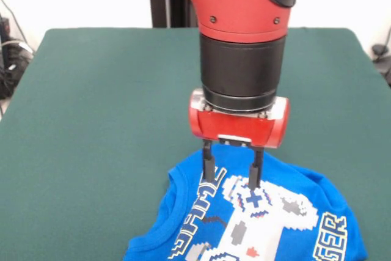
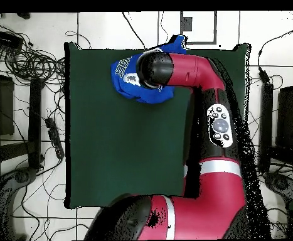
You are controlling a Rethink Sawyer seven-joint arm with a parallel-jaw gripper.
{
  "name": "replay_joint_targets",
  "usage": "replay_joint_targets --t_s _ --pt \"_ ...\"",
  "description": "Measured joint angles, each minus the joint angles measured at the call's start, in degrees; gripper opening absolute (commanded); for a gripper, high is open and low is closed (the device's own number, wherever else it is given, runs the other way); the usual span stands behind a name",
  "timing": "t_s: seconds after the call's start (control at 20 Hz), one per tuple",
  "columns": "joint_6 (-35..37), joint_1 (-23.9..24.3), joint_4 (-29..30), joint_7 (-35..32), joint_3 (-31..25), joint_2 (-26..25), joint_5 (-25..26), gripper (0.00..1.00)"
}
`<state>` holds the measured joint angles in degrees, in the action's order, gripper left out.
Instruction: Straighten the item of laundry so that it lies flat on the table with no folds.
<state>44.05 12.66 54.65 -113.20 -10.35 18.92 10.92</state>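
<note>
The bright blue T-shirt (image 1: 293, 212) lies rumpled at the near edge of the dark green table (image 1: 91, 120), print side up, with the pixel controller and lettering showing. Its lower part runs out of the front view. My gripper (image 1: 233, 178) hangs straight down over the shirt's upper part. Its two fingers are apart, with the tips several centimetres above the cloth, holding nothing. In the overhead view the shirt (image 2: 127, 75) sits at the table's top edge (image 2: 86, 125), partly hidden under my arm's wrist, and the gripper is hidden.
The red arm (image 2: 205, 125) stretches across the right half of the table in the overhead view. Cables and equipment (image 2: 23, 63) lie on the floor left of the table.
</note>
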Motion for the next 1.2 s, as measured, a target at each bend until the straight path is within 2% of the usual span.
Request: replay_joint_targets --t_s 0.2,0.4,1.2 --pt "-3.7 -1.2 2.9 -4.8 1.6 0.0 -1.7 1.00" --pt "-5.7 -1.5 4.7 -6.6 2.4 -0.1 -2.4 1.00" --pt "-10.1 0.4 11.1 -6.7 3.0 0.1 -3.9 1.00"
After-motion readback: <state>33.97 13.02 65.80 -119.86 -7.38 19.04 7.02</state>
